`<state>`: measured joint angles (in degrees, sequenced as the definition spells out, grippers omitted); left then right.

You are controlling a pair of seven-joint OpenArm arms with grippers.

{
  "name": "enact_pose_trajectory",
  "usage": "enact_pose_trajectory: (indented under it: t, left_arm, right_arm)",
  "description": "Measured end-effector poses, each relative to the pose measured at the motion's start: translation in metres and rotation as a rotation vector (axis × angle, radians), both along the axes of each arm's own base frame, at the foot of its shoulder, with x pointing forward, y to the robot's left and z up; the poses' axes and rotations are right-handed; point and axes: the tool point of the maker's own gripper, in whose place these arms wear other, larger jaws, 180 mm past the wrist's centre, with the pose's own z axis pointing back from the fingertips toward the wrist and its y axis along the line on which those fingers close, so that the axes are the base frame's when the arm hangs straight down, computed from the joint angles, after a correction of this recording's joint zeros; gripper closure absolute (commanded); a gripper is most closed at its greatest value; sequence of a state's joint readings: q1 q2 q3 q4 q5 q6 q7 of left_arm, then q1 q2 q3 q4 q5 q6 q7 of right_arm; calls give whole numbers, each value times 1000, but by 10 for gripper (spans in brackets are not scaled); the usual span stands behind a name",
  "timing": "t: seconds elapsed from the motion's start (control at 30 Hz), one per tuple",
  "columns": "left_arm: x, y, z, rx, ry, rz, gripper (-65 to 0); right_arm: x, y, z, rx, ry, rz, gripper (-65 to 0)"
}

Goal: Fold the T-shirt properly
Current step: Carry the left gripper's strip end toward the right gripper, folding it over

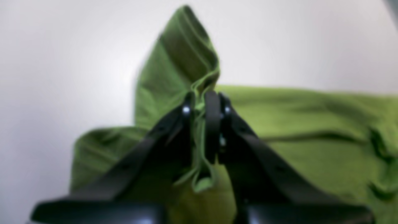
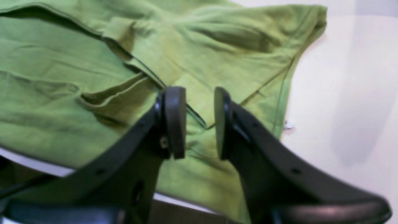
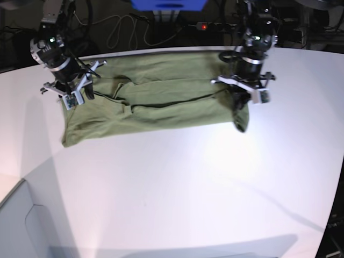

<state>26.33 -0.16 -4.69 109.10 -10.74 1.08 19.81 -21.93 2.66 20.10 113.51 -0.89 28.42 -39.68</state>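
Observation:
The olive-green T-shirt (image 3: 156, 102) lies spread sideways across the far part of the white table. In the left wrist view my left gripper (image 1: 203, 107) is shut on a bunched fold of the T-shirt (image 1: 183, 62), which stands up in a peak above the fingertips. The base view has that gripper (image 3: 241, 102) at the shirt's right end, where the cloth corner is raised and hangs down. My right gripper (image 2: 199, 123) is open well above the T-shirt (image 2: 77, 77) near a sleeve seam, with nothing between its pads. In the base view it (image 3: 72, 98) is at the shirt's left end.
The white table (image 3: 188, 188) stretches toward the camera in front of the shirt. Cables and a blue box (image 3: 169, 4) sit behind the far edge. A small bright speck (image 2: 288, 125) lies on the table beside the shirt's hem.

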Motion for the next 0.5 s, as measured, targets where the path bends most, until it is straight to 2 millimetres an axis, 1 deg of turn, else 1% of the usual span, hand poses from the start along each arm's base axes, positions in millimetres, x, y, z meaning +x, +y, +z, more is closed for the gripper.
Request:
enact_pose_trajectory:
  t: [0.13,0.23,0.3,0.37,0.43,0.5]
  left_arm:
    - [-1,-50,-10,-6,23,-68,0]
    - [1,-80,-17,-16,38,-120,0]
    - [1,-95,-25,-18,58,-157,0]
    - [4,-105,-29,-19,60,-182,0]
    - [8,-113,-29,-29,57,-192,0]
    - [14,-122,-25,-37,42,-214,0]
  right_arm:
    - [0,0,0,-2,1,1,-139]
    - [0,-2,0,-11,2,2,-139]
    - [0,-2,0,-10,3,1,-139]
    - [-1,-1,-1,-9,5,1,-139]
    - [-3,-2,-2,-9,9,1,-139]
    - [-6,-2,-4,-10,19,1,-139]
